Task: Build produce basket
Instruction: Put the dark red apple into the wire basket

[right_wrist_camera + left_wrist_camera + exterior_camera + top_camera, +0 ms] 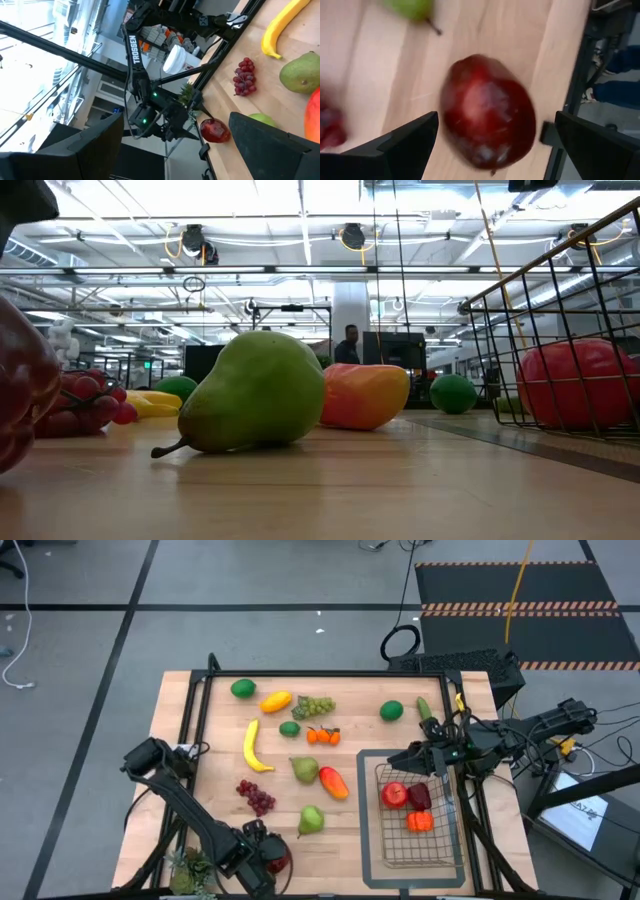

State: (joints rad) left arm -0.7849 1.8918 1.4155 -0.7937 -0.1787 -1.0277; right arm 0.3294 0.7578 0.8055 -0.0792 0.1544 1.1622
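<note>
A dark red apple lies on the wooden table near its front edge, left of centre. My left gripper hovers over it, pointing steeply down, open, one finger on each side and both clear of the fruit. The wire-mesh basket stands at the right inside a flat grey outline on the table. It holds a red apple, a dark red fruit and an orange fruit. My right gripper hangs open and level above the basket's far end. More produce lies loose, including a green pear and red grapes.
A banana, a mango, another pear, small oranges, green grapes, limes and a cucumber are spread over the far half of the table. A spiky potted plant stands at the front left corner, beside my left arm.
</note>
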